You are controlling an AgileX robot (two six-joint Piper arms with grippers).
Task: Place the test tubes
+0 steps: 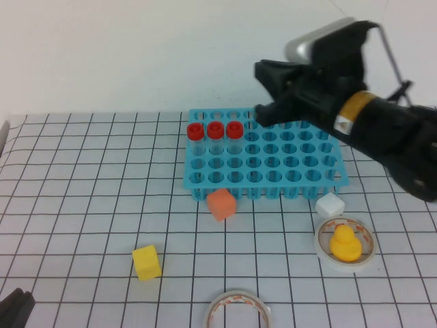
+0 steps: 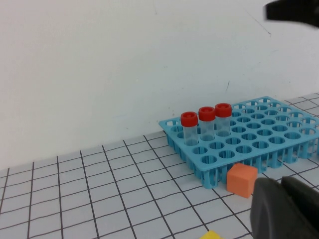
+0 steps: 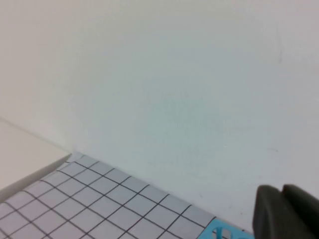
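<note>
Three tubes [image 1: 215,137] are in the rack [image 1: 273,160]: clear bodies, red caps, nothing inside that I can make out. They're lined up side by side near the rack's left edge, the row running left to right about halfway back. All three stand upright, caps up, long axis straight up and down. The other holes I can see are open.

My right gripper [image 1: 265,113] hangs in the air over the rack's far edge, fingers [image 3: 271,211] pressed together with nothing between them. My left gripper [image 1: 15,307] sits low at the table's near left corner, fingers [image 2: 271,211] together too, holding nothing.

The rack is a blue grid of round holes toward the far edge of the table [image 1: 82,205], which is white with a black square grid. An orange cube [image 1: 221,204] touches the rack's near edge, a white cube [image 1: 329,204] is by its near right corner, and a yellow cube [image 1: 147,262] lies well apart, nearer me. A duck [image 1: 345,244] stands inside a tape roll [image 1: 321,247]; another roll [image 1: 237,309] is at the near edge. Plain white wall [image 1: 136,55] behind.
</note>
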